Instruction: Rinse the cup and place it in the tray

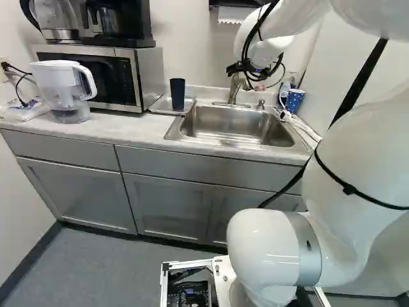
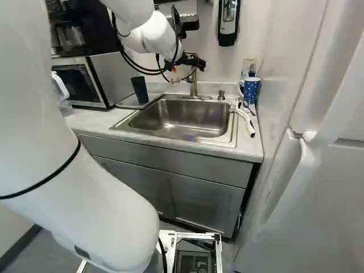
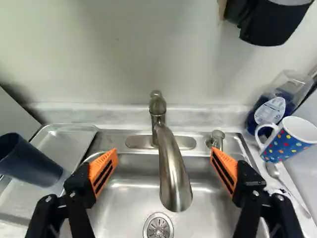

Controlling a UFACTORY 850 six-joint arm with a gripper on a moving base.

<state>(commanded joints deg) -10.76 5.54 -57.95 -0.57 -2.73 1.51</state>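
Note:
My gripper (image 1: 241, 68), also seen in the right base view, is over the back of the sink at the faucet. In the wrist view the gripper (image 3: 164, 157) is open and empty, its orange-padded fingers on either side of the faucet spout (image 3: 173, 168). A dark blue cup (image 1: 177, 94) stands upright on the metal tray (image 3: 64, 139) beside the sink, outside the fingers. No water shows at the spout. The sink basin (image 2: 176, 120) lies below, its drain (image 3: 158, 228) under the spout.
On the sink's other side are a dotted mug (image 2: 251, 90), a soap bottle (image 3: 272, 106) and a spoon (image 3: 285, 183). A microwave (image 1: 102, 77) and water pitcher (image 1: 64, 89) stand past the tray. A wall dispenser (image 2: 228, 23) hangs behind; the fridge (image 2: 318, 170) flanks the counter.

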